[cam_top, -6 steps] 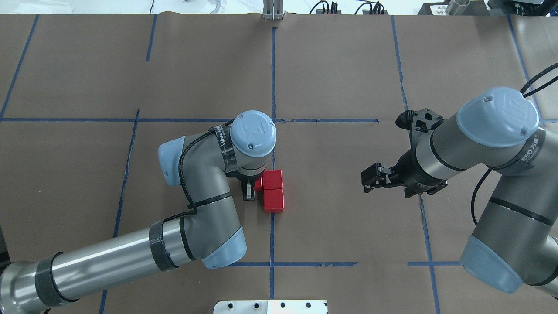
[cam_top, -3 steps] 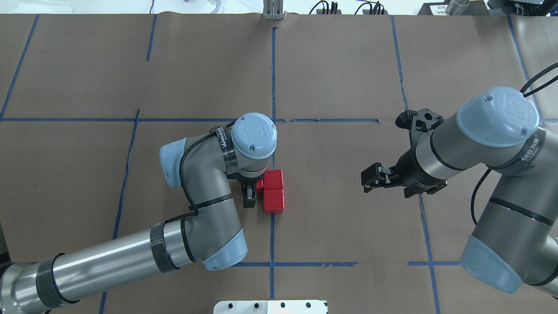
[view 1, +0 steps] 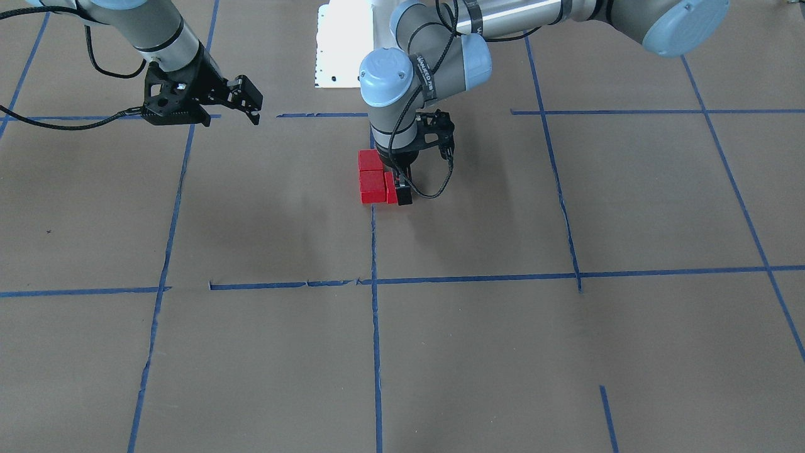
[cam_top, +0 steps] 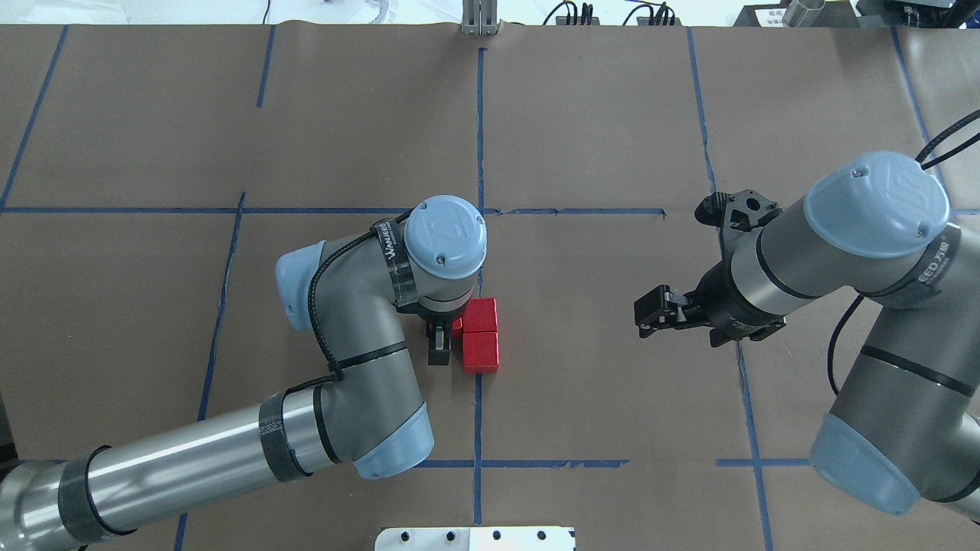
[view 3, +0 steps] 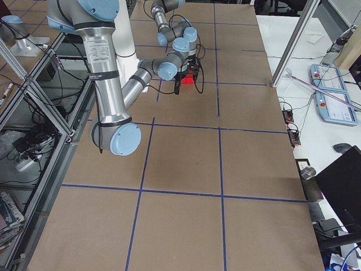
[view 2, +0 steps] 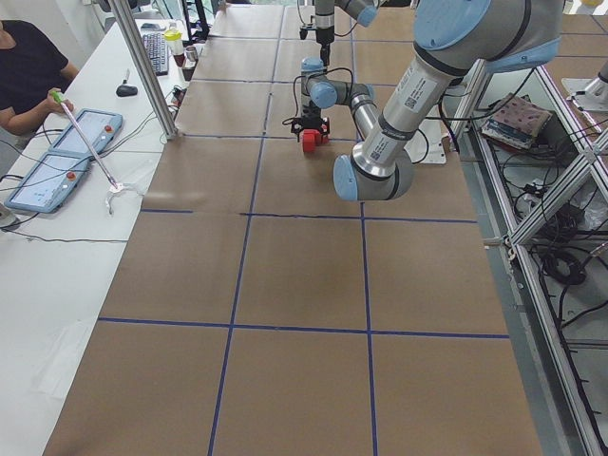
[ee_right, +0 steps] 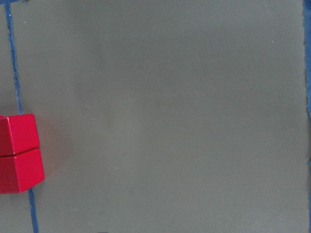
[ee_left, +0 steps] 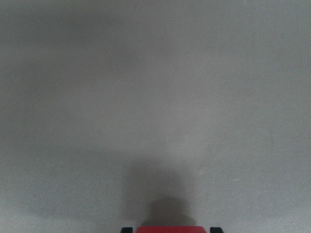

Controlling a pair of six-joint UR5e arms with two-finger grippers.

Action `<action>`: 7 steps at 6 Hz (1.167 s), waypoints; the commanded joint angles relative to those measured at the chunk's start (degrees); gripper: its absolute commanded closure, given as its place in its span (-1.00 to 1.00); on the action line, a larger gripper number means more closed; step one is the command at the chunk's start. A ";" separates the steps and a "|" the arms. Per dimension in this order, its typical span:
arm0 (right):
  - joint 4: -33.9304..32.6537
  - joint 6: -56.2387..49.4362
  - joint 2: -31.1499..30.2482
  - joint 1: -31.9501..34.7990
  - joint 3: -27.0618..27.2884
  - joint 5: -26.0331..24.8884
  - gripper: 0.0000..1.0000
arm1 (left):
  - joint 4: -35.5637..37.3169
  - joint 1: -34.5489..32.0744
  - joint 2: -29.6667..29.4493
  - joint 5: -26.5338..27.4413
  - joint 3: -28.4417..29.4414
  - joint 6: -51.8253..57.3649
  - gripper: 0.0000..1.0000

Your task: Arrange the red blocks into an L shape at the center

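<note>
Two red blocks [cam_top: 480,314] [cam_top: 480,352] lie touching in a column on the blue tape line [cam_top: 480,153] at the center. They also show in the right wrist view [ee_right: 18,133] [ee_right: 19,170]. A third red block [cam_top: 456,327] sits against their left side, beside the far block, mostly hidden under my left wrist. My left gripper [cam_top: 448,333] points straight down and is open over this third block, whose top edge shows between the fingertips in the left wrist view [ee_left: 165,229]. My right gripper [cam_top: 647,314] is open and empty, hovering well to the right.
Brown paper [cam_top: 597,383] with a blue tape grid covers the table. A white mounting plate [cam_top: 475,538] sits at the near edge by the robot base. An operator with control pads [view 2: 57,161] sits off the table's far side.
My left gripper has opened fully and risen slightly, letting go of the third block. The two stacked-in-line blocks and the right arm have not moved.
</note>
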 commanded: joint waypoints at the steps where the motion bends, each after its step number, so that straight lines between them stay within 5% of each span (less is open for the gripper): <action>1: -0.17 -0.17 -0.72 1.89 0.71 0.40 -1.00 | 1.69 -0.59 3.93 -2.29 -9.53 8.51 -1.00; 4: -0.17 -7.07 -6.23 13.12 0.01 8.02 -1.00 | 2.66 -4.79 15.97 -3.78 -27.30 38.15 -1.00; 6: -0.79 -20.24 -10.63 22.34 -2.27 12.86 -1.00 | 7.30 -15.23 23.77 -15.88 -35.89 64.74 -1.00; 7: -0.79 -27.35 -13.61 26.30 -3.15 13.49 -1.00 | 9.50 -18.93 30.09 -16.80 -40.65 78.28 -1.00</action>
